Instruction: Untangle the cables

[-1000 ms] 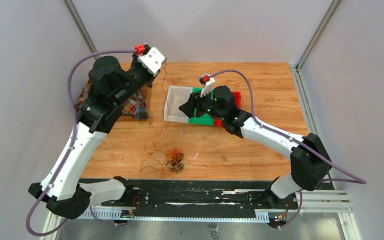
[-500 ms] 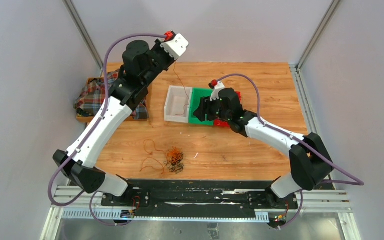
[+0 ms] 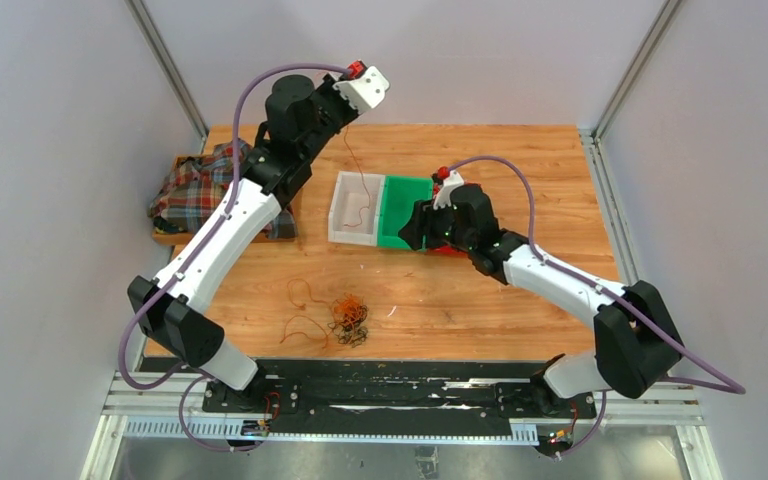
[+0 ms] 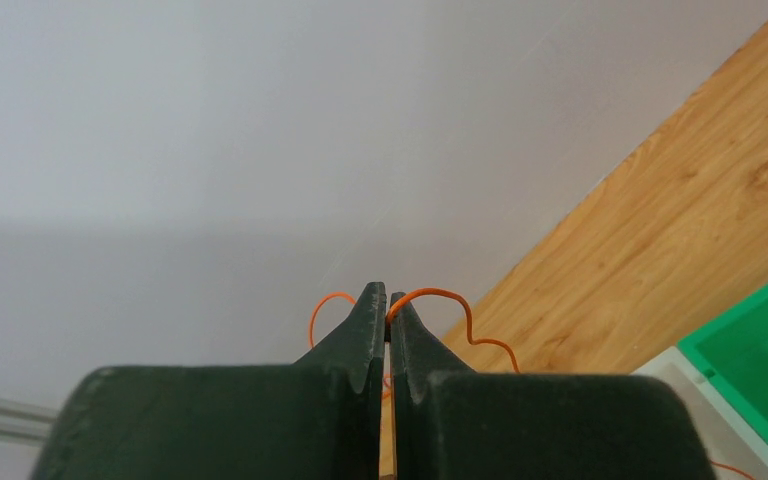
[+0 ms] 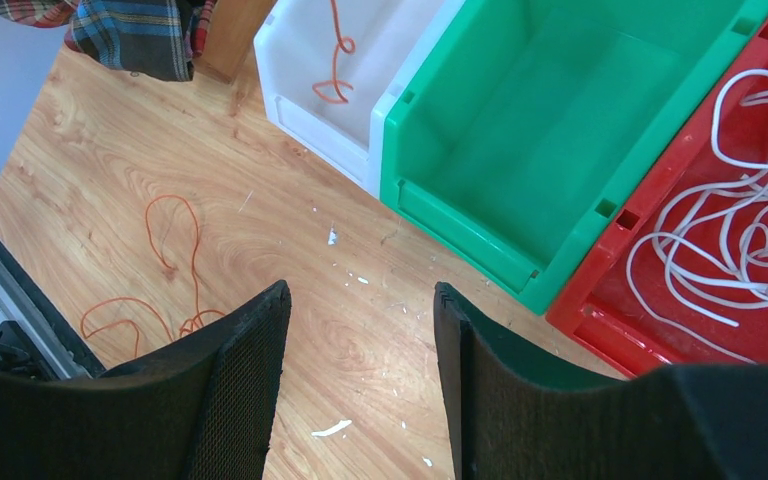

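Our left gripper (image 4: 381,300) pinches one orange cable (image 4: 438,292) dangling into the white bin (image 3: 352,238); right gripper (image 5: 360,300) gapes empty near it; next we should release.

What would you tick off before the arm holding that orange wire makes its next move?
1. Left fingers shut on the orange cable: ok.
2. Cable's lower end hangs inside the white bin: ok.
3. Lower end touching the bin floor: cannot tell.
4. Right fingers open and empty: ok.
5. Held cable apart from the tangle on the table: ok.
6. Every cable sorted: not ok; white cables lie in the red bin, but the tangle is not yet undone.
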You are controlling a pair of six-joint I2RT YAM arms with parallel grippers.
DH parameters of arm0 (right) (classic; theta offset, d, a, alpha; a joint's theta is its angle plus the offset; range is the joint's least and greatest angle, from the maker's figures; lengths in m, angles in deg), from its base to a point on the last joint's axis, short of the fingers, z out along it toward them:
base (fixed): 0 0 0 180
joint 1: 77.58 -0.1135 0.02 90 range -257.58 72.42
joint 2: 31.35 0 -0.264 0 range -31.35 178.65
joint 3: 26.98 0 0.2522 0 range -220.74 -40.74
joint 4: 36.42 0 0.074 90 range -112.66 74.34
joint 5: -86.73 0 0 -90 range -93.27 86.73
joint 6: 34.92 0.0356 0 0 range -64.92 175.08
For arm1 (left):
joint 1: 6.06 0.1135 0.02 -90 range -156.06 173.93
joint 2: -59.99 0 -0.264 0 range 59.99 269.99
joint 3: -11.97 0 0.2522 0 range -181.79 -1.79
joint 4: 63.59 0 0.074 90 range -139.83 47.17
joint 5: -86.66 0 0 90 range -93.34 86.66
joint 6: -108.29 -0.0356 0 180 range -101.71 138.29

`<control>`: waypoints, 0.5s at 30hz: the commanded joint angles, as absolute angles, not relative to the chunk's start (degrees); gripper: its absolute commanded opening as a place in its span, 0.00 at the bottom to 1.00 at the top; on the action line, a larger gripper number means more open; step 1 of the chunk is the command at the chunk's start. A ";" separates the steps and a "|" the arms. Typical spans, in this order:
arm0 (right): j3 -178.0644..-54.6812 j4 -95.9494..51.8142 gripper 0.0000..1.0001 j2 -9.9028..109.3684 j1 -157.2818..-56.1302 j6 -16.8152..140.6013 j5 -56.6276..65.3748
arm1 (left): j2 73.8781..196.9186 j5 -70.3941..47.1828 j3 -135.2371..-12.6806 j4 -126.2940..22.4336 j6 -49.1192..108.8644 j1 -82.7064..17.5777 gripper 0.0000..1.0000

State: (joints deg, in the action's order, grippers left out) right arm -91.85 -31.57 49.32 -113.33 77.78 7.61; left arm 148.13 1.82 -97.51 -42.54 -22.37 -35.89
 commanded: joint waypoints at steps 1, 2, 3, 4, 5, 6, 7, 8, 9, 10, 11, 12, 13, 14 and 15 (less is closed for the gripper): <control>-90.80 -31.36 0.55 48.08 -111.68 78.84 7.14 | 147.85 3.18 -96.74 -45.86 -24.00 -34.31 0.00; -90.75 -31.38 0.54 47.98 -111.50 79.00 7.20 | 147.74 3.06 -96.05 -45.75 -24.05 -34.28 0.00; -90.75 -31.34 0.54 47.83 -111.50 79.06 7.15 | 147.52 2.47 -95.42 -45.38 -23.95 -34.28 0.00; -90.74 -31.28 0.54 47.70 -111.37 79.19 7.12 | 147.53 1.75 -94.91 -44.46 -23.59 -34.33 0.00; -90.75 -31.17 0.54 47.48 -111.27 79.24 7.04 | 147.65 1.20 -94.79 -42.79 -22.68 -34.36 0.00; -90.79 -31.00 0.54 47.20 -111.20 79.32 7.01 | 147.92 0.54 -94.90 -40.09 -21.38 -34.37 0.00; -90.81 -30.68 0.54 46.84 -111.03 79.33 6.89 | 148.27 -0.31 -94.80 -38.23 -20.02 -34.34 0.00; -90.73 -30.38 0.54 46.51 -110.81 79.34 6.65 | 148.36 -1.17 -94.41 -36.74 -18.60 -34.36 0.00; -90.56 -30.13 0.54 45.99 -110.64 79.41 6.48 | 148.36 -2.14 -93.79 -35.47 -17.23 -34.41 0.00; -90.42 -29.91 0.54 45.61 -110.37 79.49 6.42 | 148.38 -3.02 -92.95 -34.53 -16.16 -34.49 0.00; -90.15 -29.75 0.54 45.18 -110.09 79.58 6.36 | 148.38 -3.52 -91.97 -33.86 -15.28 -34.72 0.00; -89.87 -29.68 0.54 44.72 -109.76 79.72 6.32 | 148.41 -3.99 -91.03 -33.20 -14.52 -34.90 0.00; -89.58 -29.49 0.54 44.33 -109.47 80.03 6.29 | 148.60 -4.49 -90.21 -32.65 -14.07 -35.11 0.00; -89.20 -29.43 0.54 43.94 -109.10 80.36 6.28 | 148.80 -5.01 -89.53 -32.16 -13.34 -35.23 0.00; -88.86 -29.35 0.54 43.49 -108.72 80.75 6.26 | 149.22 -5.94 -89.21 -31.46 -12.45 -35.26 0.00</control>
